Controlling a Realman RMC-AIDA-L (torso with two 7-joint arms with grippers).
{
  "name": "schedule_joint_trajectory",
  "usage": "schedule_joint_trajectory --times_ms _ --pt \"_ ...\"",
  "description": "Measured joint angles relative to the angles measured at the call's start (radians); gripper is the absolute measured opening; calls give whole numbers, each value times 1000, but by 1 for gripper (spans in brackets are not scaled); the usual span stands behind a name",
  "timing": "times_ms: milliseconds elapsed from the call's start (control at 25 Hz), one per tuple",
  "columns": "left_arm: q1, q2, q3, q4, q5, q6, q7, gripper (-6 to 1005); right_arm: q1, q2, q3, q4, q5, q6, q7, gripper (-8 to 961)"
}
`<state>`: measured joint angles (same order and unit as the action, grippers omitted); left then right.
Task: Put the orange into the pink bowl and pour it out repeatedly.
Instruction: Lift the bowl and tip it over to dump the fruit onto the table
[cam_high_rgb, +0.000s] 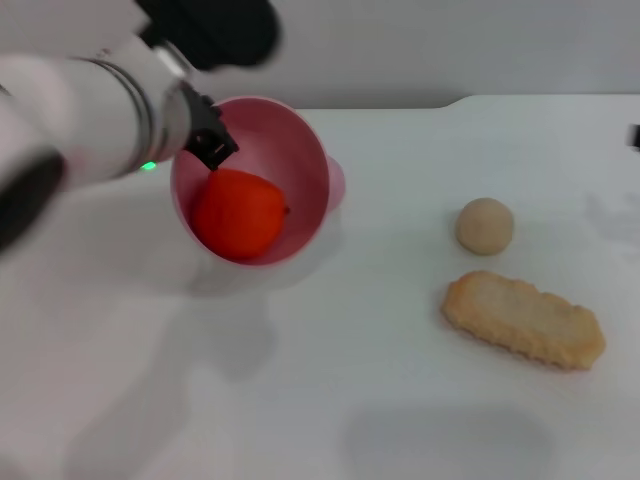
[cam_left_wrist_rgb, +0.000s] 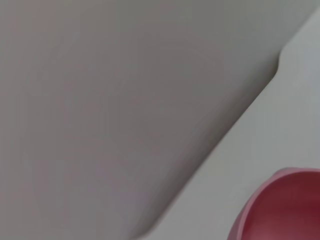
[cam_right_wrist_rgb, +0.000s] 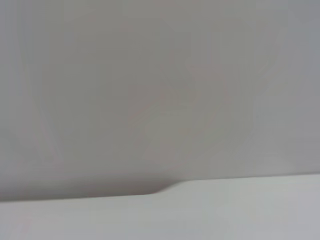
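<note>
Nearest me: bare white worktop (cam_high_rgb: 300, 400), nothing on it up front. A bit further back on the robot's right lies a long crinkly biscuit-looking thing (cam_high_rgb: 524, 319), and just behind it a small beige ball (cam_high_rgb: 485, 225), the two close but not touching.

Further back on the robot's left is the action. The pink bowl (cam_high_rgb: 300, 150) is tipped hard, mouth facing fwd and up, w/ the orange (cam_high_rgb: 238, 213) sitting inside against the low lip, right at the edge. The left hand (cam_high_rgb: 208, 143) is clenched on the bowl's rim at the upper side, one black finger (cam_high_rgb: 212, 150) hooked inside the wall. From the left wrist cam only a slice of pink rim (cam_left_wrist_rgb: 280, 210) shows. Right hand: barely a dark sliver at the far right edge of the head view, on the move; can't tell if it's open or closed.

Risks, as I judge them:
- Orange is round and heavy-ish; tip a bit more and it'll roll fast, maybe toward the front edge or into the biscuit and ball.
- Rim pinch is on smooth plastic, so the bowl could twist or slip as the weight shifts.
- If it rolls off to the right, the left arm may struggle to reach it for the next round.
</note>
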<state>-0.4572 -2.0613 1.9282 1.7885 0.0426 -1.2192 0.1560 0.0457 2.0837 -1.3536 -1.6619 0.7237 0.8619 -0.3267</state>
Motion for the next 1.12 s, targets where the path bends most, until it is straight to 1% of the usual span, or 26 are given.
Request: schedule_joint_trajectory --times_ms 40,160,280,320,360,400,440,600,680,760,920,1120 --pt "-2 -2 64 -4 73 6 -4 42 -19 1 28 -4 2 -1 -3 567" --pt "-12 -8 180 -16 180 6 -35 42 -47 1 79 -8 4 14 -4 570" --pt "-28 -10 332 -37 279 16 -88 41 -56 1 85 -2 5 21 -9 573" --pt "-28 -10 332 -37 279 16 -88 41 -56 1 82 3 5 22 -12 574" --pt "-30 -10 373 -52 323 26 -104 41 -53 1 77 8 5 22 -15 575" --pt "-36 -15 476 -100 435 48 -139 41 -48 0 72 12 5 22 -15 576" --pt "-37 -15 484 -104 443 50 -142 41 -44 -1 70 14 5 24 -15 578" --pt "-59 -17 588 -153 531 78 -168 41 -28 -5 67 17 5 30 -20 582" --pt "-56 -17 643 -178 607 116 -179 41 -22 -5 63 17 5 30 -25 584" --pt "-51 -17 676 -199 674 143 -195 41 -17 -5 55 17 5 31 -27 586" --pt "-46 -17 717 -266 785 194 -205 41 -12 -5 44 19 5 34 -28 591" --pt "-23 -17 773 -369 1000 261 -230 41 -8 -5 41 21 5 44 -27 596"
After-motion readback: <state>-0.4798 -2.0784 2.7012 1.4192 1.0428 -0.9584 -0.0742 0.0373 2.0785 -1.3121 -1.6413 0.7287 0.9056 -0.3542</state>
